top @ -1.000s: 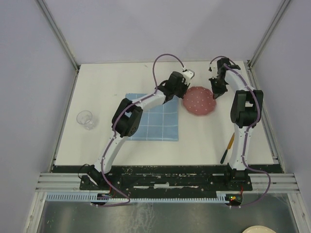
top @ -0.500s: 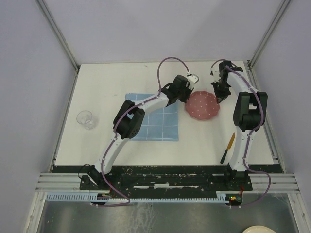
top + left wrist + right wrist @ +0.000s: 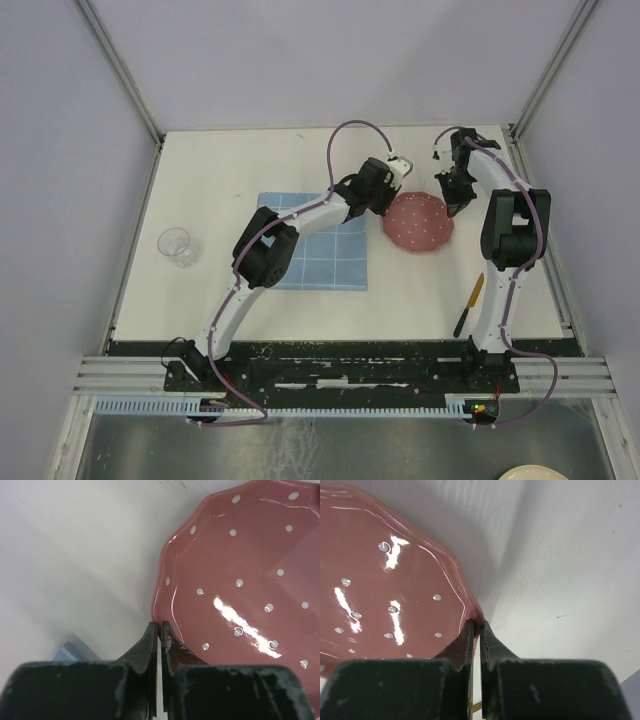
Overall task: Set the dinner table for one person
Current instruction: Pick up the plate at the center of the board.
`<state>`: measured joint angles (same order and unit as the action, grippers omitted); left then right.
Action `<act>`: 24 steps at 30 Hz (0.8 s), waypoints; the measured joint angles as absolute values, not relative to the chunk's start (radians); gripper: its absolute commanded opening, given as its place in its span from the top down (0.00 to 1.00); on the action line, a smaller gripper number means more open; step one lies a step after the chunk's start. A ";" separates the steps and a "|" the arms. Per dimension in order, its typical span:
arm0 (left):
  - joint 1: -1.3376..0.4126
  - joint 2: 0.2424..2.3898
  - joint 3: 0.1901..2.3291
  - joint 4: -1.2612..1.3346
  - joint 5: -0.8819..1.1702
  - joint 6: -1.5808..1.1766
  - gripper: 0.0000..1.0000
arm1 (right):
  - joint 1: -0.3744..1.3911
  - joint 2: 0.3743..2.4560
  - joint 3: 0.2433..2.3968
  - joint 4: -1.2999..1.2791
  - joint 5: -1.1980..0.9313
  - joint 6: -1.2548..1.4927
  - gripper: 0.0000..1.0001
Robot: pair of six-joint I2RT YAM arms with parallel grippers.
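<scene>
Since a second ago, the one pink plate [image 3: 418, 224] has shifted slightly right and nearer, both claws with it. From above we count one white counter [image 3: 420, 290] spread beyond the arm bases, one blue placemat [image 3: 330, 250], one glass [image 3: 176, 246] and one knife [image 3: 469, 305]. In the left wrist view, the left claw [image 3: 160, 630] is pinched tight on the plate's rim. In the right wrist view, the right claw [image 3: 476, 627] is clamped on the opposite rim.

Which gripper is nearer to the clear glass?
Left. The left gripper grips the pink plate by the rim on the side facing the glass, beyond the blue placemat; the right gripper grips the plate's opposite rim, farther away.
</scene>
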<state>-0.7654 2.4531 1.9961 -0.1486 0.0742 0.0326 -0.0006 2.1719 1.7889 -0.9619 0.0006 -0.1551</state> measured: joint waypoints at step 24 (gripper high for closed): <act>-0.776 2.447 1.998 -0.173 0.056 0.044 0.72 | -0.004 2.194 1.789 -0.965 -0.010 -0.171 0.98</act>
<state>-0.7761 2.4470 1.9976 -0.1730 0.0555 0.0437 -0.0044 2.1937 1.7893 -0.9646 -0.0097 -0.1711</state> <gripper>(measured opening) 0.128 0.067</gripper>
